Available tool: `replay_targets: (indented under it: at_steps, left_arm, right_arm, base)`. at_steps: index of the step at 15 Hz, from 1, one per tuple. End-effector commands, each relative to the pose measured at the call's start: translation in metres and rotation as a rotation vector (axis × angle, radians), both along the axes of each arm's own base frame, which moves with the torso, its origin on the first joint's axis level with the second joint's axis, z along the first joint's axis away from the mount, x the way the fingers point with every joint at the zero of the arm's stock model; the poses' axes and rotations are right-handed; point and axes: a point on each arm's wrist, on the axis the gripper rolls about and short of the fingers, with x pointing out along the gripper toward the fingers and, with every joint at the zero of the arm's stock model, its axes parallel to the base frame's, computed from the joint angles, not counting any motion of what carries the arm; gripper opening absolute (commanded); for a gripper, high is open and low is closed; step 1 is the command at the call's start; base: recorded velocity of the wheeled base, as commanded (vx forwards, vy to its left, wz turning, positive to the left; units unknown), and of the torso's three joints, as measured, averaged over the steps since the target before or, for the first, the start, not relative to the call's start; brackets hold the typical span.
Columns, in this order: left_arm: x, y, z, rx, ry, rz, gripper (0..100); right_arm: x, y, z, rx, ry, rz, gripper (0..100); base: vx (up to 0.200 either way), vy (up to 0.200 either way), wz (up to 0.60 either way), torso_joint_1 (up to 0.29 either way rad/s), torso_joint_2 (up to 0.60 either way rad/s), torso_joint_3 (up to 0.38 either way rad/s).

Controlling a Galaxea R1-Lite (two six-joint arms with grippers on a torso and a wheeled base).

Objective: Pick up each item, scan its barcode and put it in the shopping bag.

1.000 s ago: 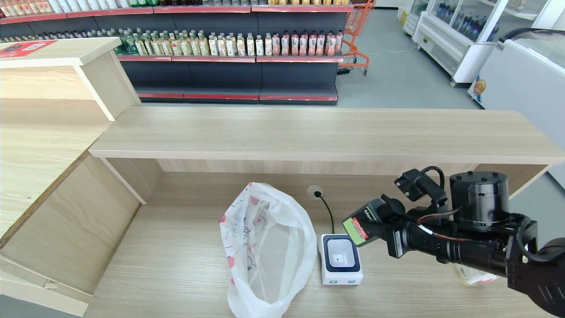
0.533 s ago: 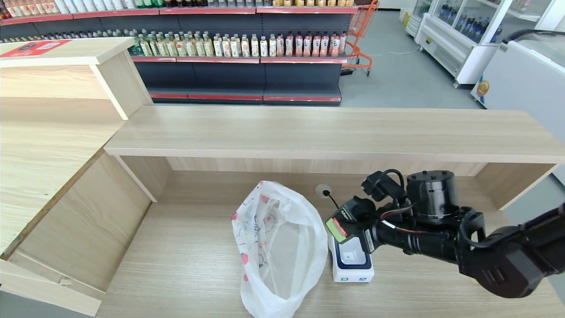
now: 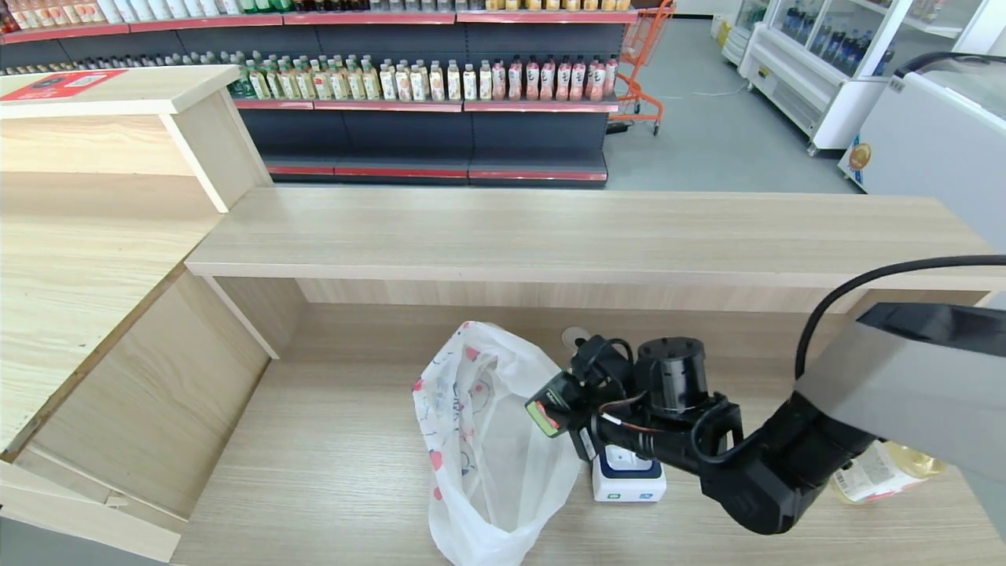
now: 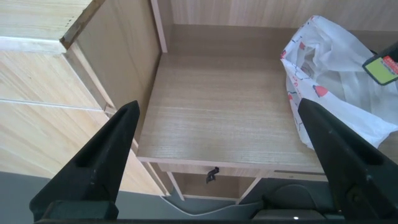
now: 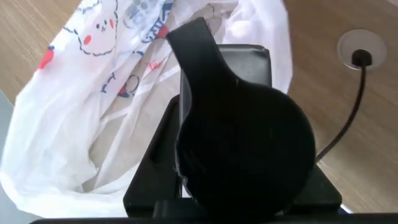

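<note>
The white shopping bag (image 3: 491,440) with red and blue prints stands open on the lower counter. My right gripper (image 3: 572,418) is shut on a small black pack (image 3: 548,409) with a green and red end, held at the bag's right rim, above its mouth. The white barcode scanner (image 3: 627,478) sits just right of the bag, partly under my right wrist. In the right wrist view the pack (image 5: 249,59) hangs over the bag (image 5: 93,112). My left gripper (image 4: 224,162) is open, off to the left of the bag (image 4: 336,81), with nothing between its fingers.
A clear bottle with a white label (image 3: 880,472) lies on the counter at the far right. The scanner's black cable runs to a round grommet (image 3: 576,336) at the back. A raised wooden ledge (image 3: 581,236) spans the rear; a side wall (image 3: 157,393) bounds the left.
My right arm has carried the black pack leftward and down, from above the scanner to the bag's rim. The head camera shifted slightly early on.
</note>
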Motion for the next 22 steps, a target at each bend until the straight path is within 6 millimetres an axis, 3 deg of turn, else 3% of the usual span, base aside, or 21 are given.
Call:
replay_targets:
  at_steps: [1, 4, 8, 13, 14, 16, 18, 20, 22]
  left_arm:
    - [0.0, 0.0, 0.0, 0.0, -0.001, 0.0, 100]
    - [0.0, 0.0, 0.0, 0.0, -0.001, 0.0, 100]
    - [0.0, 0.0, 0.0, 0.0, -0.001, 0.0, 100]
    - [0.0, 0.0, 0.0, 0.0, -0.001, 0.002, 100]
    - [0.0, 0.0, 0.0, 0.0, -0.001, 0.0, 100]
    - [0.0, 0.0, 0.0, 0.0, -0.001, 0.0, 100]
    - [0.0, 0.0, 0.0, 0.0, -0.001, 0.0, 100]
    - [0.0, 0.0, 0.0, 0.0, -0.001, 0.0, 100]
    - [0.0, 0.0, 0.0, 0.0, -0.001, 0.0, 100]
  right_arm:
    - [0.014, 0.02, -0.04, -0.051, 0.002, 0.04, 0]
    - [0.033, 0.043, -0.04, -0.032, -0.049, 0.059, 0]
    - [0.053, 0.058, -0.047, -0.063, -0.095, 0.083, 0]
    - [0.055, 0.059, -0.058, -0.088, -0.082, 0.09, 0]
    - [0.056, 0.061, -0.056, -0.083, -0.09, 0.095, 100]
    - [0.054, 0.069, -0.047, -0.026, -0.086, 0.104, 100]
    - [0.05, 0.071, -0.019, 0.086, -0.066, 0.073, 100]
    - [0.044, 0.058, 0.02, 0.225, -0.017, 0.008, 100]
    - [0.025, 0.033, 0.057, 0.317, 0.027, -0.061, 100]
  base:
    - [0.0, 0.0, 0.0, 0.0, 0.0, 0.0]
    - [0.0, 0.0, 0.0, 0.0, 0.0, 0.0]
    - [0.0, 0.0, 0.0, 0.0, 0.0, 0.0]
    - [0.0, 0.0, 0.0, 0.0, 0.0, 0.0]
    - [0.0, 0.0, 0.0, 0.0, 0.0, 0.0]
    - [0.0, 0.0, 0.0, 0.0, 0.0, 0.0]
    - [0.0, 0.0, 0.0, 0.0, 0.0, 0.0]
    - [0.0, 0.0, 0.0, 0.0, 0.0, 0.0]
    - [0.0, 0.0, 0.0, 0.0, 0.0, 0.0]
